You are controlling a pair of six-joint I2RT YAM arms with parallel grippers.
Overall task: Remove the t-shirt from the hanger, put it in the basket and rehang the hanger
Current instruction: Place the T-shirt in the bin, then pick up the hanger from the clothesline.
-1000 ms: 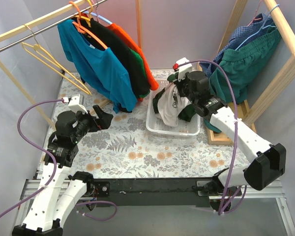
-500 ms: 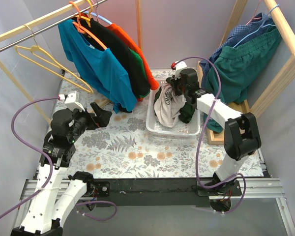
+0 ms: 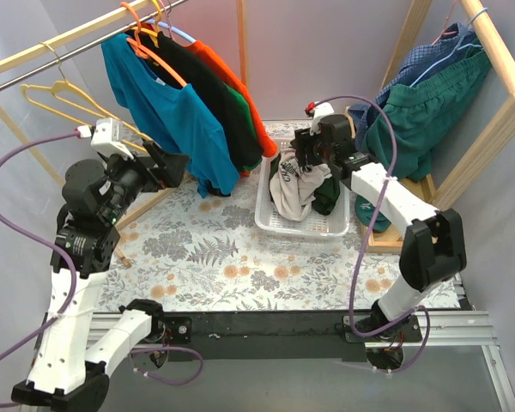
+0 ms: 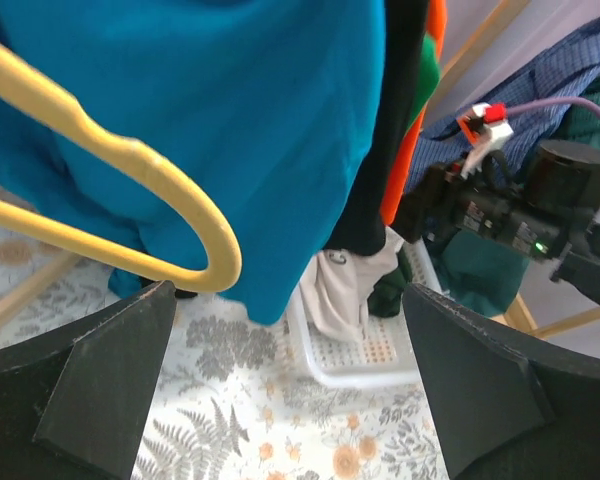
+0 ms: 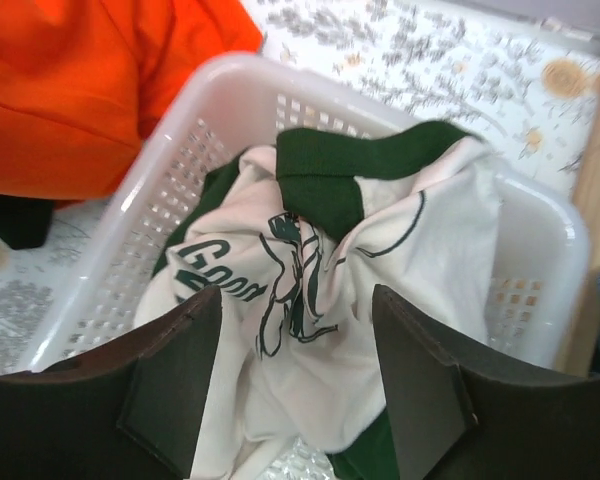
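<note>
A white t-shirt with green trim lies crumpled in the white basket, off any hanger. My right gripper hovers just above it, open; in the right wrist view the shirt lies loose below the spread jaws. An empty yellow hanger hangs on the rail at the left. A blue t-shirt hangs on an orange hanger. My left gripper is raised beside the blue shirt's hem, open and empty, with the yellow hanger close in front.
Black, green and orange shirts hang behind the blue one. A wooden rack at the right holds green and blue garments. The floral tablecloth covers the table. A slanted wooden post stands by the left arm.
My right gripper has opened and let go of the white t-shirt, which has settled into the basket. My left arm has risen toward the blue shirt and the rail.
</note>
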